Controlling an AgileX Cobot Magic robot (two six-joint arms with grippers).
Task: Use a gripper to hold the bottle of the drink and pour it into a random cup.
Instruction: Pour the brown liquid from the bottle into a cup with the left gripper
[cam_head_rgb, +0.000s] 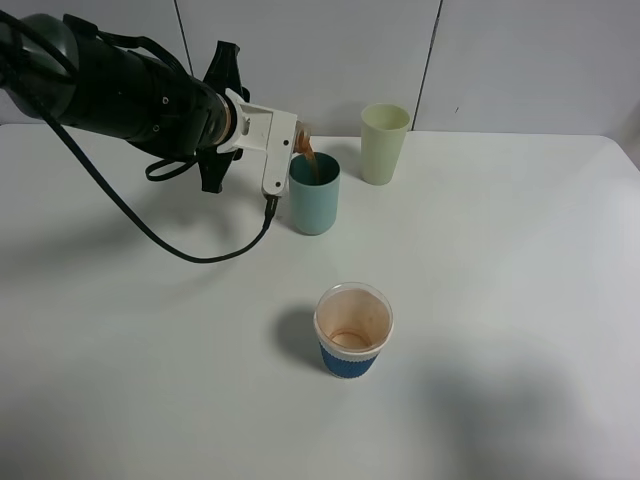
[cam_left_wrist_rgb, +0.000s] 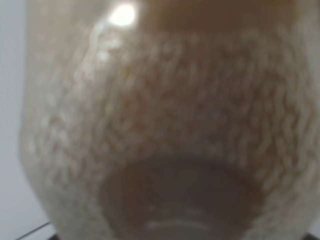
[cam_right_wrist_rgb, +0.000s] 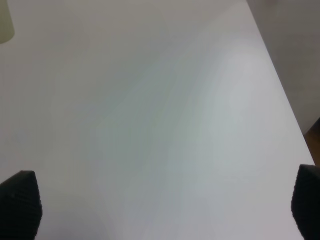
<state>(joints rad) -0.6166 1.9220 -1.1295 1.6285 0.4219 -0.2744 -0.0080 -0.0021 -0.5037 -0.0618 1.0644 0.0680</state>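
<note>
My left gripper, white and blocky on a thick black arm, is shut on the small clear bottle and holds it tipped over the teal cup. A stream of brown drink runs from the bottle's neck into the cup. In the left wrist view the bottle fills the frame, blurred, with brown drink inside. My right gripper shows only in the right wrist view, where its two dark fingertips stand wide apart over the bare white table, holding nothing.
A pale yellow-green tumbler stands right of and behind the teal cup. A white paper cup with a blue sleeve stands nearer the front, with brown residue inside. The table's right edge shows in the right wrist view.
</note>
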